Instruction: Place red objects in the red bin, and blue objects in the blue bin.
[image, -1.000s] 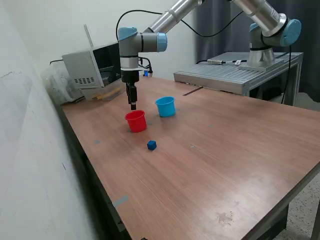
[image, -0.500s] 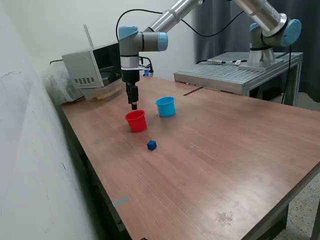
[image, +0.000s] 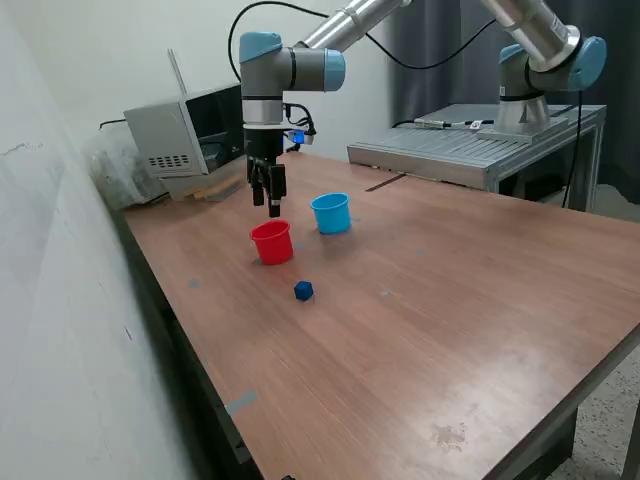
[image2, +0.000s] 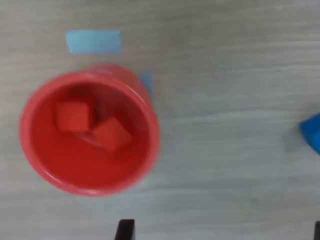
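The red cup (image: 272, 242) stands on the wooden table, and the wrist view shows its rim (image2: 150, 125) from above. Two red cubes (image2: 73, 116) (image2: 111, 133) lie inside it. The light blue cup (image: 331, 213) stands just to the exterior view's right of the red cup. One dark blue cube (image: 304, 291) lies on the table in front of the red cup. No second blue cube shows. My gripper (image: 272, 205) (image2: 221, 231) hangs open and empty just above the red cup's far rim. A blue shape (image2: 312, 132) is cut off at the wrist view's edge.
A grey box-like device (image: 185, 135) and a plastic bag sit at the table's far corner. A metal rack (image: 470, 145) carries the arm's base at the back right. Blue tape marks (image2: 93, 41) are stuck on the table by the red cup. A wall runs along the exterior view's left.
My gripper was narrow over the red cup and now stands open, shifted slightly to the exterior view's right. The cups and the blue cube have not moved.
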